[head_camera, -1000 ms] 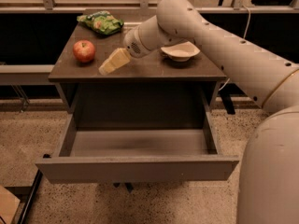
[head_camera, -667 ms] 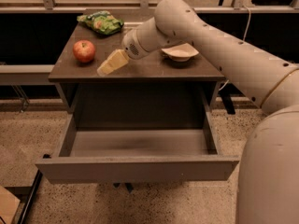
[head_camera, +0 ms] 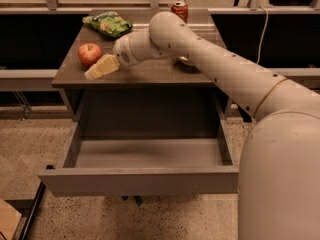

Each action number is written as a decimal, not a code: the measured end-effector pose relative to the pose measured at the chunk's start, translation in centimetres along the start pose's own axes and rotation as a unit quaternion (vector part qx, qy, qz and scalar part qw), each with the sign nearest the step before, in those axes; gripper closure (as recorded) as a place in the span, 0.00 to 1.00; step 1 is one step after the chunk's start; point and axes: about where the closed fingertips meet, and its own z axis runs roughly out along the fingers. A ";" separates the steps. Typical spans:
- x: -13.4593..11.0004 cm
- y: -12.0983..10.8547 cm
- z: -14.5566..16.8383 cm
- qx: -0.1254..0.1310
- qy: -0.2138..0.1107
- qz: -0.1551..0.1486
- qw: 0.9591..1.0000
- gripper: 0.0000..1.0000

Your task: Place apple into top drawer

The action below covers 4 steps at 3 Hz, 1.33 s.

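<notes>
The apple (head_camera: pixel 89 54), red with a yellowish patch, sits on the left part of the cabinet top (head_camera: pixel 150 73). My gripper (head_camera: pixel 95 71) hangs low over the top, just right of and in front of the apple, pointing left; I cannot tell whether it touches the fruit. The top drawer (head_camera: pixel 140 180) is pulled out below, and its grey floor (head_camera: pixel 150 153) holds nothing.
A green snack bag (head_camera: pixel 109 24) lies at the back left of the top. A red soda can (head_camera: pixel 179 9) stands at the back centre. My arm (head_camera: pixel 215 69) crosses the right half and hides most of a white bowl (head_camera: pixel 183 62).
My gripper has moved left along the top, closer to the apple. The arm now covers the white bowl. The apple and drawer have not moved.
</notes>
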 end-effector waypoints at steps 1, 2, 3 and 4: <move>-1.0 -0.4 4.3 -0.022 -0.035 -0.010 0.999 0.00; -1.9 -1.4 7.0 -0.029 -0.057 -0.018 0.998 0.00; -2.7 -2.1 8.1 -0.030 -0.069 -0.027 0.997 0.19; -3.1 -2.3 8.3 -0.027 -0.073 -0.031 0.996 0.42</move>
